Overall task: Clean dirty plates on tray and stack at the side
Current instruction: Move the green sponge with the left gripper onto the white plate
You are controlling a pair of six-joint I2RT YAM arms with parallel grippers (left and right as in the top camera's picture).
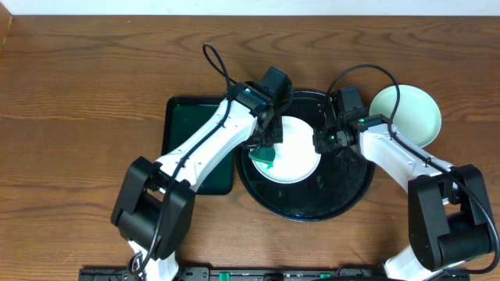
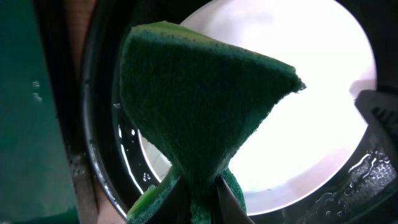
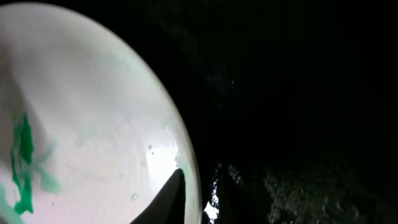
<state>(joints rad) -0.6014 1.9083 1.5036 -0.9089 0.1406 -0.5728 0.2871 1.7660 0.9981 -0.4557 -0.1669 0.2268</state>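
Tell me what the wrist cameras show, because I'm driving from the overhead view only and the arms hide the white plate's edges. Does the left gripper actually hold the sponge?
Observer: Yes. In the left wrist view the left gripper is shut on the green sponge, which is folded and stands up over the white plate.
Operator: And the right gripper?
Observer: The right gripper is closing on the plate's rim, with one finger inside and one outside over the black tray.
Operator: Is the plate clean?
Observer: No. The right wrist view shows green smears on its inner face.
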